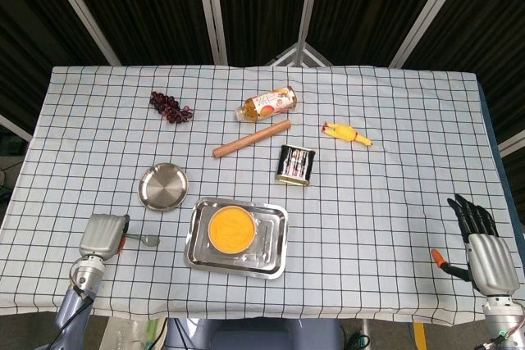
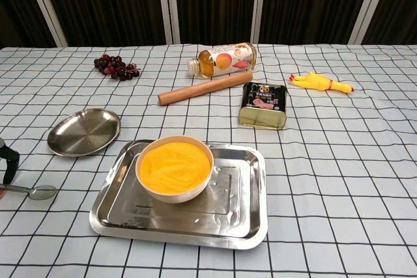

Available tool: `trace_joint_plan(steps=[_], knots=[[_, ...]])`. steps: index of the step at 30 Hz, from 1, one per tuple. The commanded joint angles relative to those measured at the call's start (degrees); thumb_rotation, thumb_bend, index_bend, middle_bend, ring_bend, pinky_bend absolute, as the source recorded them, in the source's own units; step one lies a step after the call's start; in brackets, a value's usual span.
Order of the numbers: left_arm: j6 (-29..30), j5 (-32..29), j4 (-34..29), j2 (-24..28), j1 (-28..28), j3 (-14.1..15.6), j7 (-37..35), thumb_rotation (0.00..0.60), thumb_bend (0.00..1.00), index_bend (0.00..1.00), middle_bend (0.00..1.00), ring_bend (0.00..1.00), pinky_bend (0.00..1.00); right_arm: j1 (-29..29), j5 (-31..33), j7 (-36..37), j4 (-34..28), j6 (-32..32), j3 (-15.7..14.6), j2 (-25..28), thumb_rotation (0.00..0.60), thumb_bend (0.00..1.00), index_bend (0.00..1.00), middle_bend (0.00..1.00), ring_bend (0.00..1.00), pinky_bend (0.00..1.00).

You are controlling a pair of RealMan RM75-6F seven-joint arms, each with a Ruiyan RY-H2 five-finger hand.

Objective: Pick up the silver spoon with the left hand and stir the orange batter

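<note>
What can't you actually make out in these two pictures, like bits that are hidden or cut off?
- Spoon handle: head view, hidden under the left robot hand, so whether it is gripped is unclear.
- Left robot hand: chest view, cut off by the left edge.
- Right robot hand: outside the chest view.
- Bottle label text: too small in both views.
</note>
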Motion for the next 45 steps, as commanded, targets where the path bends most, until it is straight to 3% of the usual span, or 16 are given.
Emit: trace_joint_plan(steps=[1, 12, 20, 31, 45], knots=[[1.52, 1.28, -2.1, 1.31, -0.01, -0.28, -0.3, 0.6, 0.54, 0.54, 1.0, 1.0, 1.0, 0.02, -0.02, -0.01, -0.02, -0.06, -0.02, 0.0, 0.6, 0.34, 0.0, 0.0, 0.0, 0.0], [4.87, 3.06, -10.23, 5.06, -1.63, -2.78, 2.13, 0.6, 0.54, 0.54, 1.0, 1.0, 1.0, -0.02, 0.09, 0.18, -0.27, -0.14, -0.04, 0.05, 0.6, 0.34, 0.0, 0.0, 0.0, 0.0], [4.4, -0.74, -13.66, 3.68, -6.41, -6.68, 10.87, 0.6, 0.54, 0.54, 1.0, 1.0, 1.0, 0.06, 0.26, 0.39, -0.33, -0.36, 0.01, 0.08, 0.6, 0.34, 0.0, 0.0, 0.0, 0.0], [5.49, -9.36, -14.99, -6.48, -15.61, -10.48, 27.1, 0.6, 0.54, 0.54, 1.0, 1.0, 1.0, 0.33, 1.12, 0.46, -0.31, -1.03, 0.32, -0.01, 0.6, 0.34, 0.0, 0.0, 0.0, 0.0], [9.37, -15.81, -11.83, -17.28, -23.09, -10.49, 38.55, 0.6, 0.54, 0.53, 1.0, 1.0, 1.0, 0.37, 1.09, 1.27, -0.38, -1.07, 0.43, 0.2, 0.6, 0.34, 0.0, 0.0, 0.0, 0.0]])
